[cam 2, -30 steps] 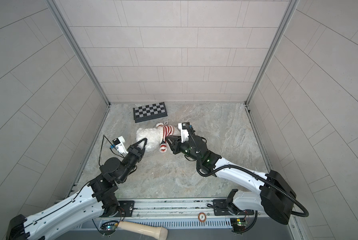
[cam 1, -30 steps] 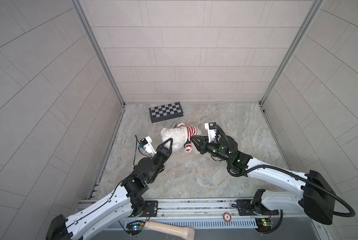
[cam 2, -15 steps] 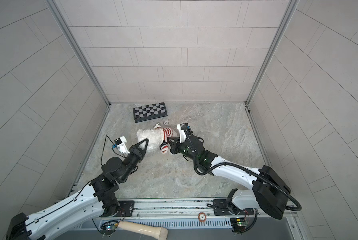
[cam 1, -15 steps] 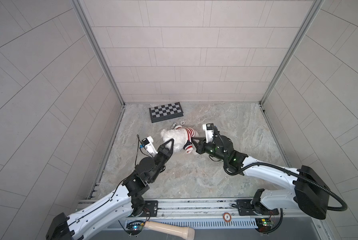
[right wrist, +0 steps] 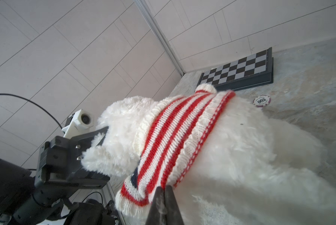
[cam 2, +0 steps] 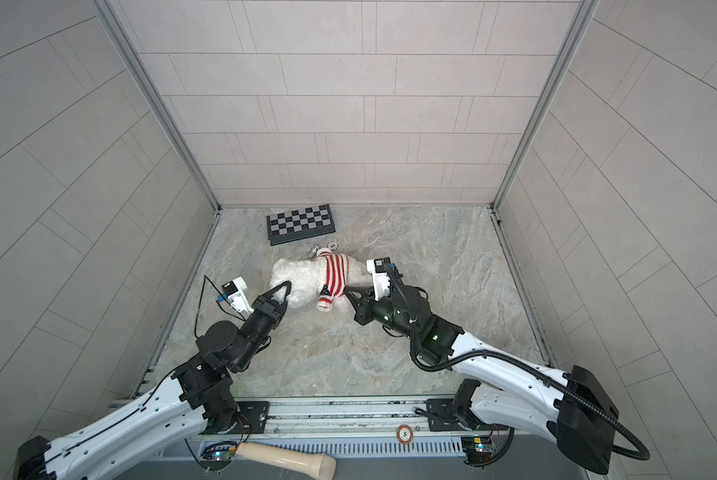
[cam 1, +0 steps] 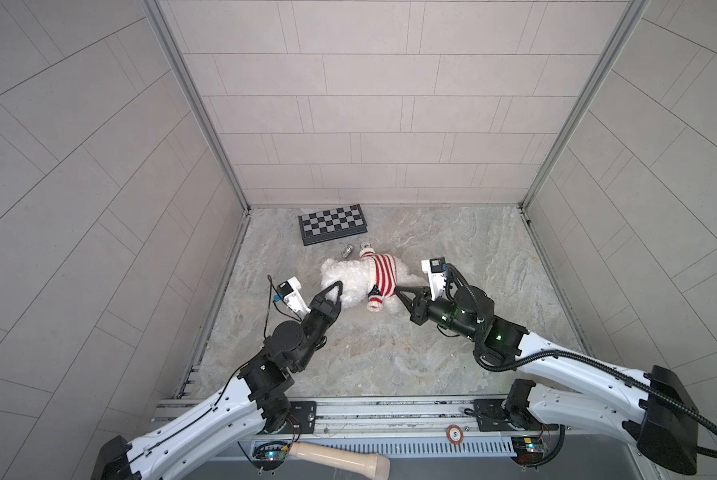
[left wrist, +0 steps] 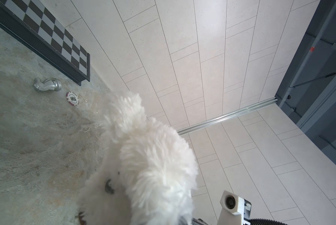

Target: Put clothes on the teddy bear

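So the teddy bear (cam 1: 350,279) is lying about mid-table on the marble-look tabletop (cam 1: 473,249), just in front of the folded chessboard (cam 1: 332,223), with the red-and-white striped sweater (cam 1: 384,276) around its torso. The left gripper (cam 1: 335,287) is clamped tight on the fluffy head end, with fur bunched between its fingers (right wrist: 93,134). The right gripper (cam 1: 397,288) is pinched fully closed right on the sweater's knit hem. A silver chess piece (left wrist: 47,84) and a poker chip (left wrist: 72,98) sit just beside the bear, toward the board.
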`<state>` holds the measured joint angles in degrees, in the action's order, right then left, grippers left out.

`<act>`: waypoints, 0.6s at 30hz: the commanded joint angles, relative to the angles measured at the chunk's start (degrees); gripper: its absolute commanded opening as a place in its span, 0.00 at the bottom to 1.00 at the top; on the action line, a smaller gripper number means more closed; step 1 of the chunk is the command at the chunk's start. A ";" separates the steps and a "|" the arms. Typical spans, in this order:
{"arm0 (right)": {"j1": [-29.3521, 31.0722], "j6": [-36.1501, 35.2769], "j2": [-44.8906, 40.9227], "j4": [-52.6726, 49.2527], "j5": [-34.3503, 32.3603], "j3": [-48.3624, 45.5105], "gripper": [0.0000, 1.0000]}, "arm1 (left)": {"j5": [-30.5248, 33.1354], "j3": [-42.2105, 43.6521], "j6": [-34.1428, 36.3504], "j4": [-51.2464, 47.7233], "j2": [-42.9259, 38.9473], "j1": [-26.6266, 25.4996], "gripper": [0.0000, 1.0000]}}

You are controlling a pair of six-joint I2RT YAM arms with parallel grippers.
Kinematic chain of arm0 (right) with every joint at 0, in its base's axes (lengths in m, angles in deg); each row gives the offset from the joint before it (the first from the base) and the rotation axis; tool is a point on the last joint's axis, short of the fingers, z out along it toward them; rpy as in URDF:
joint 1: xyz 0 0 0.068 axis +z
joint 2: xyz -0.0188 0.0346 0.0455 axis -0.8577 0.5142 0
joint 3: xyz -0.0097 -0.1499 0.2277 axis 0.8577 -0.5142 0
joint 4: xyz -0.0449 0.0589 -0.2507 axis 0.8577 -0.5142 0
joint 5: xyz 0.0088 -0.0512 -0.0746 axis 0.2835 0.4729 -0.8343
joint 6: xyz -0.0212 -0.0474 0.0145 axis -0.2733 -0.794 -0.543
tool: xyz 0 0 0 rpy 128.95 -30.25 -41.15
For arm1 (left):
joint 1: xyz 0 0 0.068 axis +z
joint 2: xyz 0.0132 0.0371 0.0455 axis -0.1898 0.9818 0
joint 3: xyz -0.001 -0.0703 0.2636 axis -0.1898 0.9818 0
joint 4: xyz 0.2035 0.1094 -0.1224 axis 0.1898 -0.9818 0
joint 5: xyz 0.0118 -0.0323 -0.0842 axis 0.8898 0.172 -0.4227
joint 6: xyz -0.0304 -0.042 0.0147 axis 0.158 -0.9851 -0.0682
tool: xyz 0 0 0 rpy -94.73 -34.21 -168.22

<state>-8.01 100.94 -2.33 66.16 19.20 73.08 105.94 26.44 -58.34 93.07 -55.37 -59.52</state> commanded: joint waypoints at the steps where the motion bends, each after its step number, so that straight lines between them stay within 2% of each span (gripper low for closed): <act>1: 3.30 -1.32 -1.22 -5.15 2.06 -0.04 0.00 | 2.80 1.22 0.45 2.19 0.83 0.06 0.00; 9: 7.46 7.62 4.23 6.67 2.20 -3.77 0.00 | 2.55 3.31 -3.03 9.72 4.38 -0.04 0.00; 13: 8.45 9.05 5.52 6.89 -1.32 -7.63 0.00 | 2.59 3.73 -4.34 11.16 2.48 -0.06 0.00; 18: 8.55 8.82 4.05 4.09 -2.16 -9.93 0.00 | 2.56 2.57 -4.35 9.26 0.20 -0.12 0.00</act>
<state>-0.38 108.35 3.12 71.45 17.00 63.68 106.13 30.35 -61.53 97.97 -53.71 -59.76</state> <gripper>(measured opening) 0.047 0.094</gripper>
